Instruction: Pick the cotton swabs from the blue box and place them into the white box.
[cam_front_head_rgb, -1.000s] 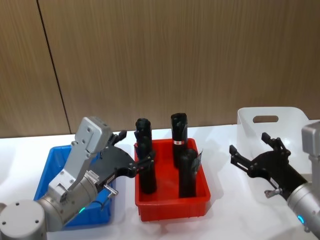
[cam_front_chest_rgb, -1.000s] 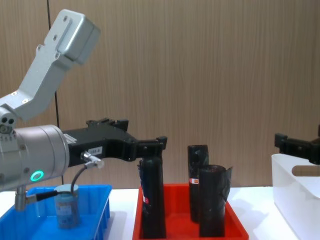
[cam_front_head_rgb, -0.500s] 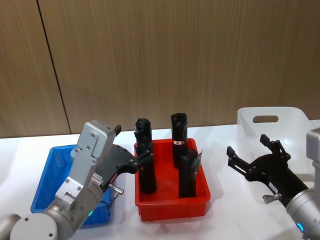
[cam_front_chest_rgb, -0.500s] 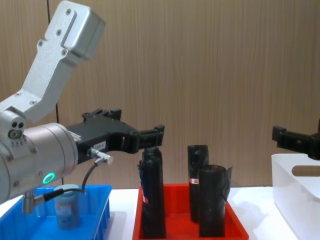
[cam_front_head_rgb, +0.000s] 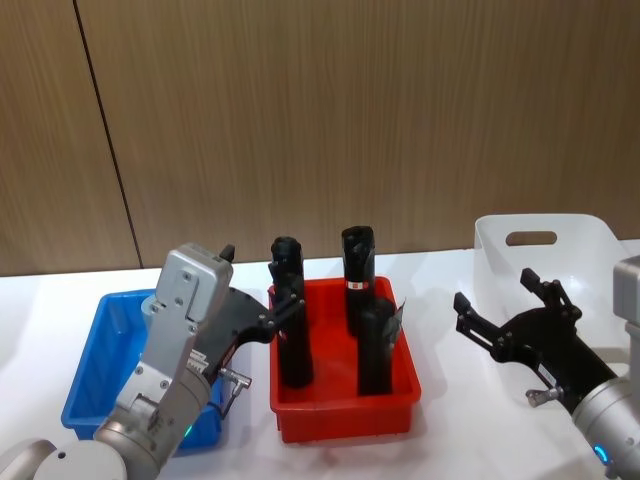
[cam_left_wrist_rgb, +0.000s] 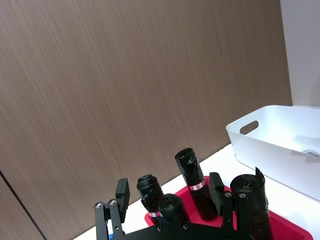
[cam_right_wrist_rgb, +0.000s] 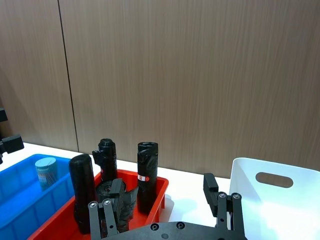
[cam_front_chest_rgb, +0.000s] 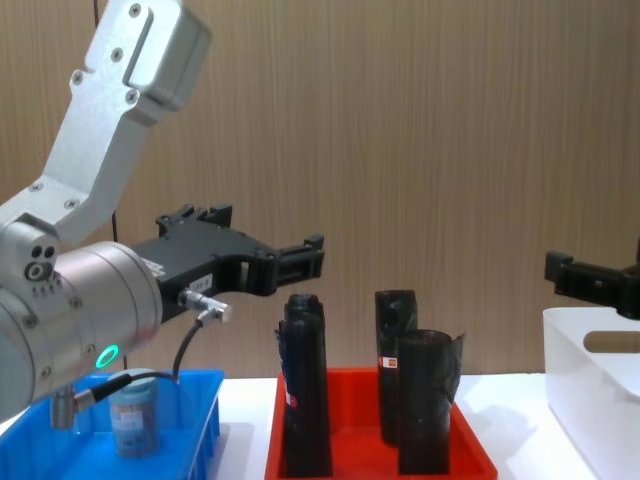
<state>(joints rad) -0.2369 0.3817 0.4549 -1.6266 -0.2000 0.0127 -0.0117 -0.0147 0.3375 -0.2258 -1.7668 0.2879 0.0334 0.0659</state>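
A cotton swab jar (cam_front_chest_rgb: 133, 418) is seen upright in the blue box (cam_front_chest_rgb: 205, 430), left of the red tray (cam_front_chest_rgb: 352, 400). The left gripper (cam_front_chest_rgb: 290, 262) is held wide and empty above that tray's left edge. The right gripper (cam_front_head_rgb: 495, 290), likewise wide and empty, is held right of it, beside the white box (cam_front_head_rgb: 545, 235).

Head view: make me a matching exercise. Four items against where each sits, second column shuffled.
1 cotton swabs
2 black rolls
3 left tool
4 right tool

A standing in the red tray
B open, near the white box
C in the blue box
D open, raised between blue box and red tray

Pairs: 1-C, 2-A, 3-D, 4-B
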